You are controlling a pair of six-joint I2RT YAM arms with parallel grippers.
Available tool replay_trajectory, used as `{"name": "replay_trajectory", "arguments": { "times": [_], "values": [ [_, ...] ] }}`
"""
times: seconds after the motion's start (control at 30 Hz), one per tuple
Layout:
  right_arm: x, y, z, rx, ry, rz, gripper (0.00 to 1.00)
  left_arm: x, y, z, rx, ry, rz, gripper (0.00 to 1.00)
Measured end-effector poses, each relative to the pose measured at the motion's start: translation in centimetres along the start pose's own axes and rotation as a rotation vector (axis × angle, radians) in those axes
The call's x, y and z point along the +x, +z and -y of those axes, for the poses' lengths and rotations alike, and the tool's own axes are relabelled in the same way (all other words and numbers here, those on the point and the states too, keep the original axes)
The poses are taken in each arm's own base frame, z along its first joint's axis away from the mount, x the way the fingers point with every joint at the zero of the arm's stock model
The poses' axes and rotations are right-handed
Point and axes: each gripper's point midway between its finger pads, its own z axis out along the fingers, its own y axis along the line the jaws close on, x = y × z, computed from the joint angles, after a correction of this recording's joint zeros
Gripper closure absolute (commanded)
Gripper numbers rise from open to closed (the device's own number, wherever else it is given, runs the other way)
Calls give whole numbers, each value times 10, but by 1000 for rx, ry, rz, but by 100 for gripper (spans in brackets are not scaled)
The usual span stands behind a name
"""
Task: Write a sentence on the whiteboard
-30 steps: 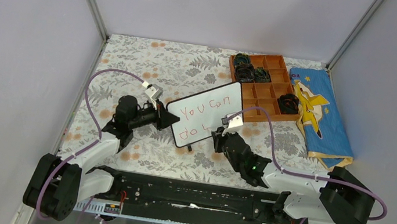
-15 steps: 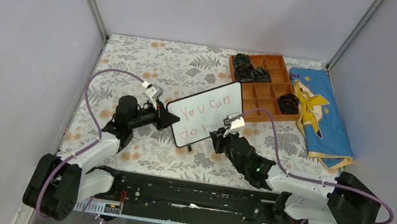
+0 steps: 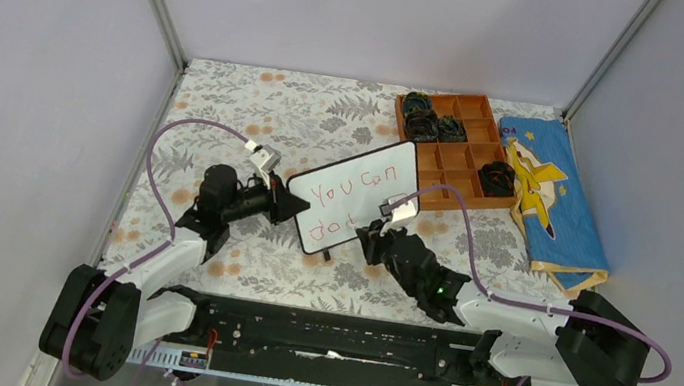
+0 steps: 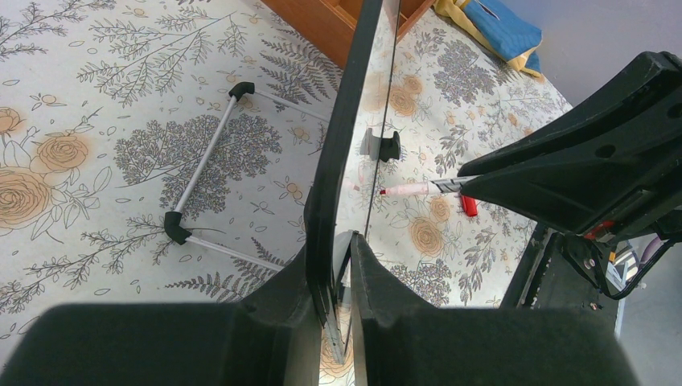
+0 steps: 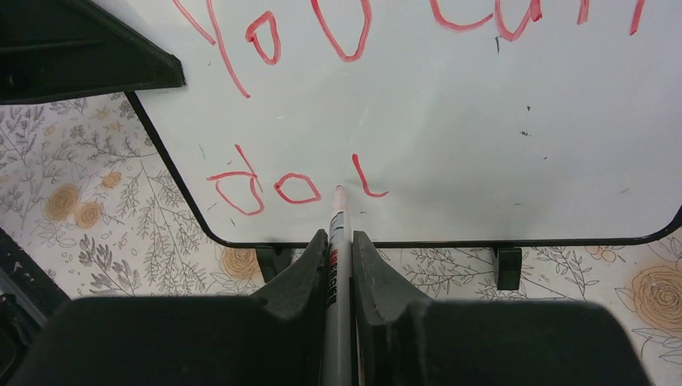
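The right gripper [image 5: 339, 241] is clenched on a red marker [image 5: 338, 215] that runs straight out between its fingers. The tip points at the face of the whiteboard [image 5: 499, 121], low on the board, between the "o" of "do" and a single short stroke just to its right; whether the tip presses the board I cannot tell. The sentence [image 5: 293, 189] reads "You can" on the upper line and "do" plus that one stroke on the lower, so the last word looks barely begun. The bare board for it lies to the right of the tip, along the board's long axis. The left gripper [image 4: 334, 251] is closed on the left edge of the board's black frame, pinching it edge-on and steadying it. The board stands tilted on its small feet on the floral surface [image 3: 257, 121], near the brown tray [image 3: 455, 148]. The right arm is the one placed to write, and its coming strokes would run rightward, away from the left gripper.
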Motion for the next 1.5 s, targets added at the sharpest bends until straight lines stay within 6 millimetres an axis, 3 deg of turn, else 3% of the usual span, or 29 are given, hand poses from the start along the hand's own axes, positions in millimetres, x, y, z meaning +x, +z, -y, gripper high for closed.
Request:
{"name": "replay_trajectory", "arguments": {
  "times": [0.63, 1.5],
  "values": [
    [1, 5, 6, 37, 5, 5, 100, 0, 0, 0, 0, 1, 1, 87],
    [-12, 4, 19, 93, 40, 56, 100, 0, 0, 0, -1, 2, 2, 87]
  ]
}}
